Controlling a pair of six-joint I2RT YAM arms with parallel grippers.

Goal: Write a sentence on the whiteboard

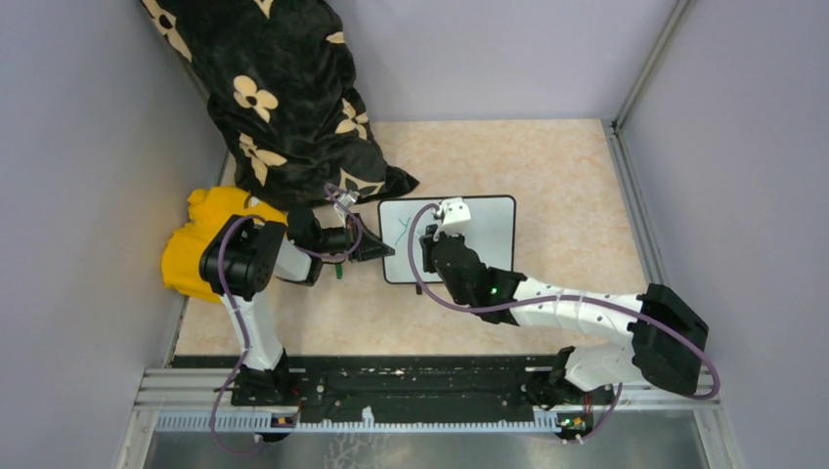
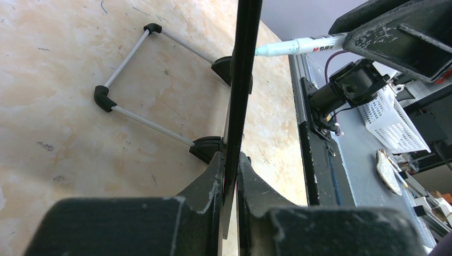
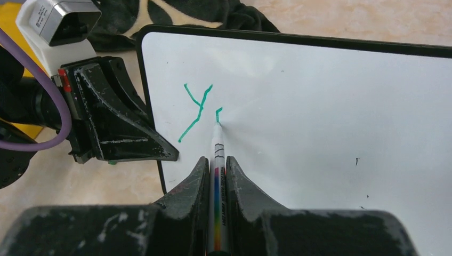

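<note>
Green lettering [image 3: 196, 109], only a "y" and a short hooked stroke at its 3 o'clock, sits near the left end of the whiteboard [image 1: 489, 234]. Seen from above, the whiteboard lies at the middle of the table [image 1: 547, 166], its long axis running from 9 to 3 o'clock and its white face in view. The left gripper [image 2: 230, 176] pinches the board's 9 o'clock edge, fingers [image 2: 210, 181] pressed nearly together on the thin black frame. The right gripper [image 3: 216, 170] clamps a marker [image 3: 218, 154] between narrowly parted fingers. In the right wrist view the marker points to 12 o'clock, its tip touching the board at the hooked stroke.
</note>
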